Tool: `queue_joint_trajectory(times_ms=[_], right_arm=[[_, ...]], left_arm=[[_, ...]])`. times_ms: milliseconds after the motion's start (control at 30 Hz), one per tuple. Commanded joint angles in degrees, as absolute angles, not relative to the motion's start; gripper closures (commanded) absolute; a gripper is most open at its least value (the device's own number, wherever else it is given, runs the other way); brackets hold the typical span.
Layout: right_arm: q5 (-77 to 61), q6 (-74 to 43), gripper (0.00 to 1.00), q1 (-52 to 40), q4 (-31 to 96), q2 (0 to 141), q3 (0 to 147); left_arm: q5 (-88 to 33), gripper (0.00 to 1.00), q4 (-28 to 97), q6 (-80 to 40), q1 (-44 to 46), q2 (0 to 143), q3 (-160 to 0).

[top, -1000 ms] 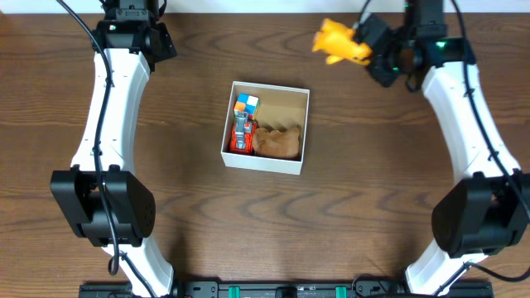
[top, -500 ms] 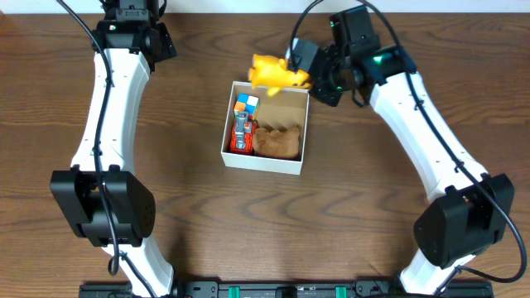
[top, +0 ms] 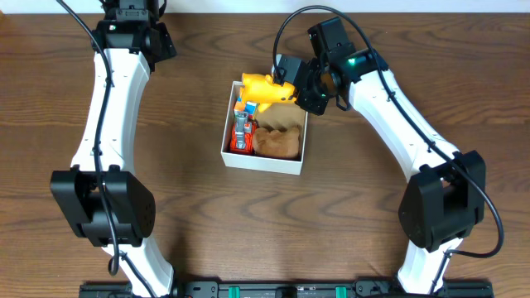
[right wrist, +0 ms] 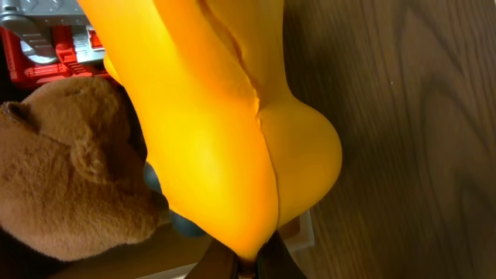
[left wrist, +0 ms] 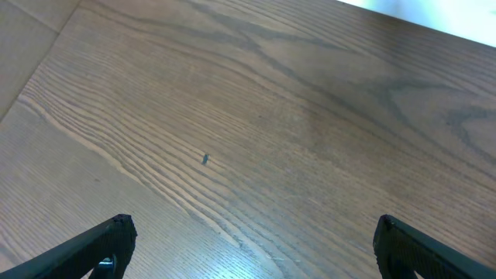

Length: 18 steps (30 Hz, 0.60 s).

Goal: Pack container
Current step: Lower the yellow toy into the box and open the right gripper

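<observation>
Over on the left, the left arm [top: 103,116] stretches up the table [top: 373,207] toward the far edge, well away from the action. Its wrist camera shows nothing but bare wood grain. The left gripper [left wrist: 252,252] has its two dark fingertips [left wrist: 108,244] spread wide at the bottom corners of that view, released and holding nothing.

Moving to the middle, the container [top: 261,159] sits flat on the wood, white walls and brown inside, a touch left of centre. Down its left side stands a multi-coloured cube [top: 246,106] at the far end, partly covered from above. Just in front of it is a red toy vehicle [top: 241,134]. To their right a brown plush bear [top: 277,142] fills the near right part of the box.

Now the yellow toy [top: 267,89]: it hangs across the container's far rim, over the cube. Whether it touches the box, I cannot tell. The right gripper [top: 288,84] is clenched on its right end. From the right wrist, the yellow body fills the view, with bear and red vehicle to its left.

Further right, the right arm [top: 397,124] reaches in from the near right corner.
</observation>
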<state>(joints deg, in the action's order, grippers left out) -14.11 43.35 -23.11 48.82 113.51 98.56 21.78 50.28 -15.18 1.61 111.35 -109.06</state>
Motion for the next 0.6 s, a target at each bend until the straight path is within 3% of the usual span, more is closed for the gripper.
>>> queue_joint_trajectory(times_ms=[0,567], right_arm=[[-14.98,42.87,0.99,-23.27,49.21,113.16,98.65],[-10.07,42.89,0.99,-23.22,53.34,113.27,98.65]], left_arm=[[21.87,0.02,50.28,-15.31,1.56,111.15,-109.36],[21.87,0.02,50.28,-15.31,1.56,111.15,-109.36]])
